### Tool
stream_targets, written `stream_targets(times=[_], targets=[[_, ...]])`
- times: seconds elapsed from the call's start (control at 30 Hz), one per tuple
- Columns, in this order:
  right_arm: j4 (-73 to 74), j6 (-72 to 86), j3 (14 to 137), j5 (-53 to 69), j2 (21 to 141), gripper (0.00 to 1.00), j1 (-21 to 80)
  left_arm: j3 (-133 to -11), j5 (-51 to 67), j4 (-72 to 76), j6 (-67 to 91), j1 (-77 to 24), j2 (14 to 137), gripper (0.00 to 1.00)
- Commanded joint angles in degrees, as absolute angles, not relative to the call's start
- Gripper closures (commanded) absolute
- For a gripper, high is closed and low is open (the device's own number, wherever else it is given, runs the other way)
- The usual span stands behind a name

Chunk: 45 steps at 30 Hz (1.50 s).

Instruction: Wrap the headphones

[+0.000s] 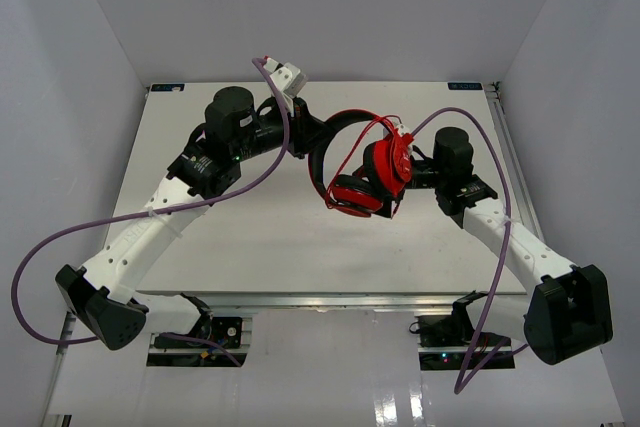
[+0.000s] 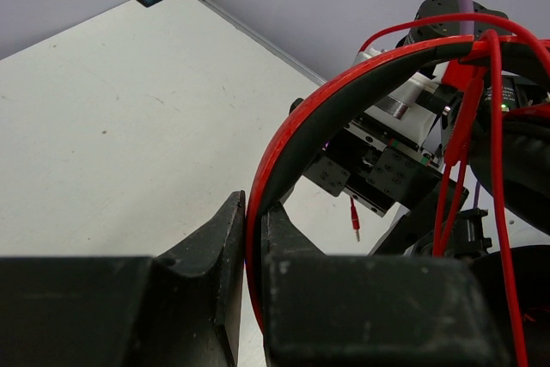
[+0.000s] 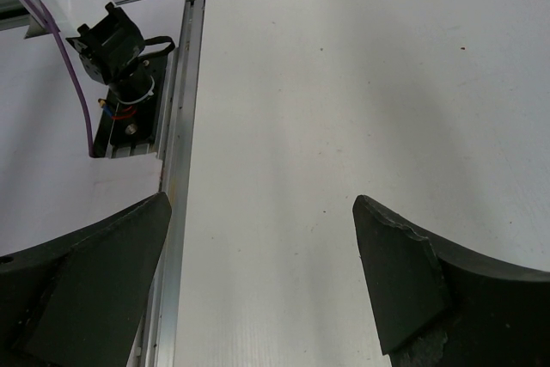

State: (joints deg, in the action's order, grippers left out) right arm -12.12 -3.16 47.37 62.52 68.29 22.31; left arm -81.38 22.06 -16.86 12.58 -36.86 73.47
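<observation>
The red headphones (image 1: 362, 190) hang above the table's middle, with black ear pads and a red-and-black headband (image 1: 330, 127). My left gripper (image 1: 313, 138) is shut on the headband (image 2: 344, 100), its fingers (image 2: 219, 238) pinching the band's red edge. The thin red cable (image 2: 497, 169) runs in several strands over the band near the ear cups, and its plug (image 2: 353, 212) dangles free. My right gripper (image 1: 393, 203) sits close behind the ear cups, partly hidden. In the right wrist view it (image 3: 262, 247) is open and empty, with only the table between its jaws.
The white table (image 1: 250, 237) has a metal rail (image 3: 176, 169) along its edge, with a black mount and purple robot cable (image 3: 82, 100) beyond it. Purple cables (image 1: 60, 237) loop off both arms. Grey walls enclose the table.
</observation>
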Motion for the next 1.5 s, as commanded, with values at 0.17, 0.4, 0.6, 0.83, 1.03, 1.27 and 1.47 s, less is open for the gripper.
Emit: stream_targets(times=[0.17,0.4,0.6,0.83,1.03,1.27,1.47], targets=[[-14.1,-2.8,48.1,63.2,67.9,0.07,22.4,-83.5,23.2,-15.0,14.5,-36.7,71.1,1.0],[-14.1,-3.0,47.8,65.1,67.5,0.07,22.4,-83.8,23.0,-15.3,14.3,-36.7,71.0,1.0],[-11.8,-5.9,47.8,70.3,68.1,0.07,22.4,-84.1,21.0,-15.4,14.2,-36.7,71.1,1.0],[0.8,-18.0,48.9,78.6,68.7,0.08,22.4,-85.0,17.6,-15.9,14.2,-36.7,71.1,1.0],[4.1,-21.9,47.3,84.6,67.6,0.09,22.3,-87.3,15.3,-18.6,13.1,-36.7,72.0,1.0],[5.0,-24.0,45.9,65.9,64.2,0.15,22.3,-87.3,13.1,-19.9,12.8,-36.7,72.0,1.0],[2.3,-21.5,44.8,52.0,61.3,0.24,22.2,-87.2,12.3,-20.1,12.8,-36.7,72.1,1.0]])
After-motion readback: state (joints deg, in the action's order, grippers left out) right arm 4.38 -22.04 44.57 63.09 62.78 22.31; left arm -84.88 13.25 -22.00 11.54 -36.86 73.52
